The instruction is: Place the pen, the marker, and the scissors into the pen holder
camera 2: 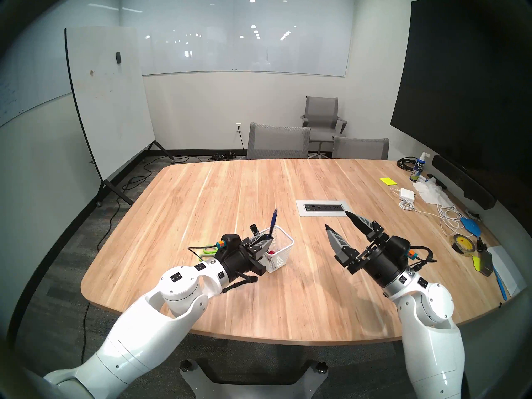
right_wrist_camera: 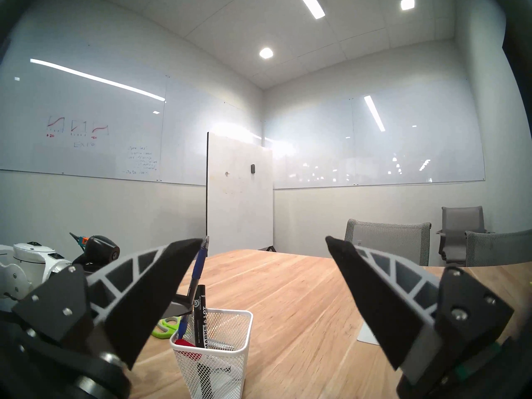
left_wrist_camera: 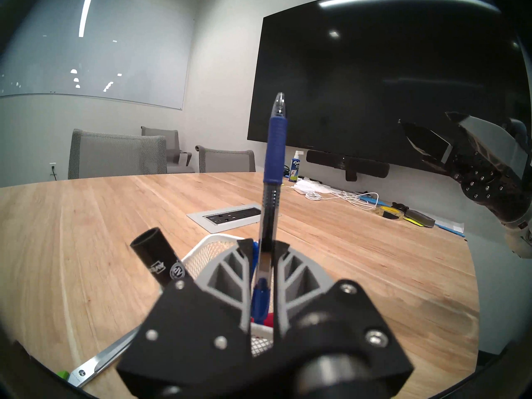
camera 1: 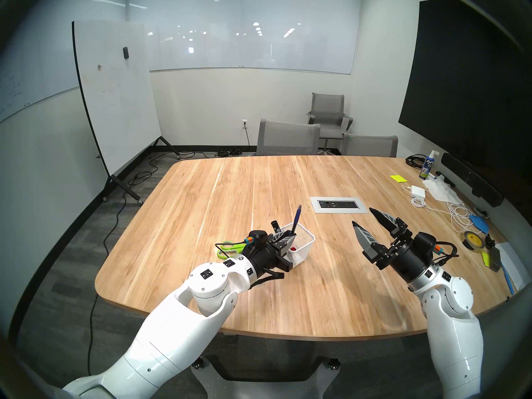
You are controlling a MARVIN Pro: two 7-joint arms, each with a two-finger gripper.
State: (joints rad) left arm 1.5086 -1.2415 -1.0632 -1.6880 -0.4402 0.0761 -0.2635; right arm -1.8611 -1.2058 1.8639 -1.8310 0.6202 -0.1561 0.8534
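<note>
Standing in pen holder [right_wrist_camera: 211, 358]: black marker [right_wrist_camera: 200, 317], pen [left_wrist_camera: 269, 217] pinched by left gripper [left_wrist_camera: 263, 247]; right gripper [camera 1: 371, 224] agape.

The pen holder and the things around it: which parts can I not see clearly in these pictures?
- Pen lower end: head views, hidden behind the left gripper, whose jaws are shut on it.
- Scissors: head views, blades hidden by the left wrist; left wrist view, loops cut off by the rim.
- Pen holder bottom: right wrist view, cut off by the edge.
- Red object inside: too little shows to identify.
</note>
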